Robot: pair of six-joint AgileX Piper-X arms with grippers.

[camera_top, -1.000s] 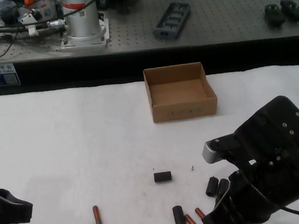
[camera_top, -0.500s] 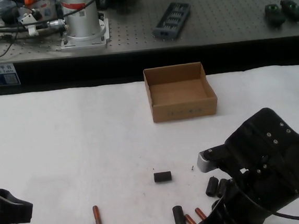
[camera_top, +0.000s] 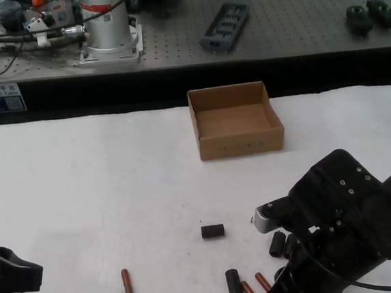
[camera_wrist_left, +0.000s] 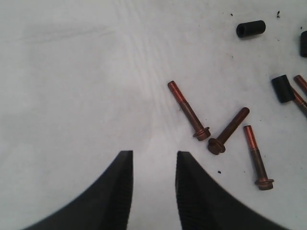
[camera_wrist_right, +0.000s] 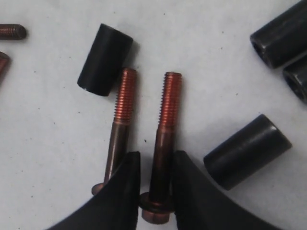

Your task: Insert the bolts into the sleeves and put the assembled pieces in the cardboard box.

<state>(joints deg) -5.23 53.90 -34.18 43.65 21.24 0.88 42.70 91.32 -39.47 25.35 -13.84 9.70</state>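
Observation:
My right gripper (camera_wrist_right: 156,191) stands low over the cloth, its fingers still open around the head end of a copper bolt (camera_wrist_right: 163,139) that lies flat. A second bolt (camera_wrist_right: 120,124) lies parallel beside it, touching a black sleeve (camera_wrist_right: 104,59). More sleeves (camera_wrist_right: 247,151) lie close by. In the high view the right arm (camera_top: 340,236) covers this cluster at the front right. My left gripper (camera_wrist_left: 152,191) is open over bare cloth at the front left, short of three loose bolts (camera_wrist_left: 188,110). The cardboard box (camera_top: 234,119) stands open at the back centre.
A lone sleeve (camera_top: 212,231) lies mid-table, with two bolts (camera_top: 128,289) near the front edge. Behind the white cloth (camera_top: 83,190) runs a metal bench with a post (camera_top: 106,24), cables and a black tray (camera_top: 224,26).
The right arm has come down toward the cluster of bolts and sleeves. The left arm has stayed put.

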